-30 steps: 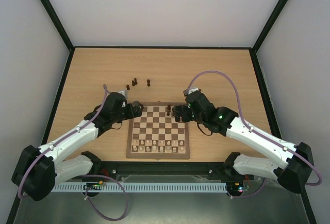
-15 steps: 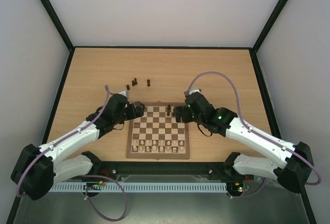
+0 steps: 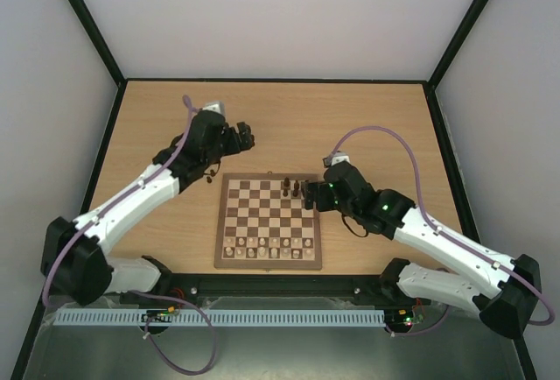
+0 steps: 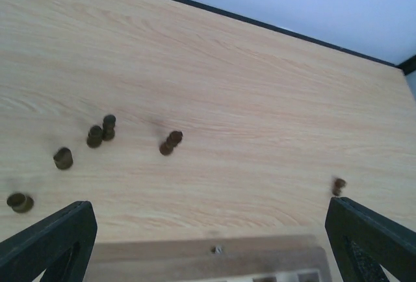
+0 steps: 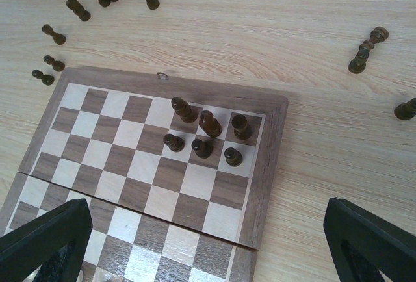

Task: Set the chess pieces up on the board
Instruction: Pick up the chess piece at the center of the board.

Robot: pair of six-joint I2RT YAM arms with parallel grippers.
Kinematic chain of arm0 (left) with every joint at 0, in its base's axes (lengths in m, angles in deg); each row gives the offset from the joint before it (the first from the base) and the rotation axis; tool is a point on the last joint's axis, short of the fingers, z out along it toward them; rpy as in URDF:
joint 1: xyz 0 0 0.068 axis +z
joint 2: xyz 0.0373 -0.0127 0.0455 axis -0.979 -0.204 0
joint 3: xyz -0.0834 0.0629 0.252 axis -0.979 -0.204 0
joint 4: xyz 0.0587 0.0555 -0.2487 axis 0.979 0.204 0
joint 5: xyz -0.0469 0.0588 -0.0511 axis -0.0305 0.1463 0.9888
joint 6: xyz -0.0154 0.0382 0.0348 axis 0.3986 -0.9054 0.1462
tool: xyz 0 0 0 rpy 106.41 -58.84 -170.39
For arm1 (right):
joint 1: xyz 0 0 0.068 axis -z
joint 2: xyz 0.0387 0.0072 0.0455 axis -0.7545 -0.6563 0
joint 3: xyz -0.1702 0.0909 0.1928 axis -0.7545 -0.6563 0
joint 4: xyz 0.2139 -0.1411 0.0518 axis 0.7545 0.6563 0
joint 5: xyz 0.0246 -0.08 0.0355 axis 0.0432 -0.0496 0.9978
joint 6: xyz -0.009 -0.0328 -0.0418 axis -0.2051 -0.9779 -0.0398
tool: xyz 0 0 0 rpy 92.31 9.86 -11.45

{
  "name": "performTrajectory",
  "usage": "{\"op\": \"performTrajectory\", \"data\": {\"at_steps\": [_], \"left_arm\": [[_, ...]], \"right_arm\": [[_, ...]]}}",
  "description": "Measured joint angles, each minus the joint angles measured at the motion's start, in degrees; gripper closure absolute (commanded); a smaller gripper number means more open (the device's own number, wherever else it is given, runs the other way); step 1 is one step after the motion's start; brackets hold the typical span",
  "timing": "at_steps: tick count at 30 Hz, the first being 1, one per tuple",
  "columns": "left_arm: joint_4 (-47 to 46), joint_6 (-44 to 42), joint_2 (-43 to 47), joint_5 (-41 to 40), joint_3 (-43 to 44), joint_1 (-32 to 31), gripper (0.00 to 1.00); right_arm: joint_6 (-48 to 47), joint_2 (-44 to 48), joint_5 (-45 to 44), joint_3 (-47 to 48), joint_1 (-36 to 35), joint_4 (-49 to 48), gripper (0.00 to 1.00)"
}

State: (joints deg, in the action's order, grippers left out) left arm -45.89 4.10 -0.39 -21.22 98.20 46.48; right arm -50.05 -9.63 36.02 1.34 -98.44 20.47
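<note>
6 dark chess pieces (image 5: 201, 147) on board (image 5: 275, 165)

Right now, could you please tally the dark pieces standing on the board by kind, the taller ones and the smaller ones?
Taller dark pieces, far row: 3
Smaller dark pieces, next row: 3
Total on the board: 6
</note>
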Motion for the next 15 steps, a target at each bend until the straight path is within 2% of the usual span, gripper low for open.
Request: {"op": "performTrajectory", "data": {"at_steps": [4, 9, 12, 15], "left_arm": [[2.36, -2.69, -8.35, -1.27, 6.56, 1.55, 0.00], [6.84, -6.58, -22.12, -5.46, 19.21, 2.89, 0.02], [9.64, -8.87, -28.68, -6.36, 25.75, 4.46, 0.06], [11.32, -10.78, -33.14, -6.14, 29.46, 6.93, 0.15]], "right_arm": [[0.20, 1.05, 0.04, -0.28, 0.00, 0.28, 0.01], [0.15, 1.49, 0.52, -0.31, 0.00, 0.33, 0.01], [-0.15, 1.49, 1.09, -0.31, 0.00, 0.33, 0.01], [-0.63, 1.49, 1.33, -0.31, 0.00, 0.31, 0.01]]}}
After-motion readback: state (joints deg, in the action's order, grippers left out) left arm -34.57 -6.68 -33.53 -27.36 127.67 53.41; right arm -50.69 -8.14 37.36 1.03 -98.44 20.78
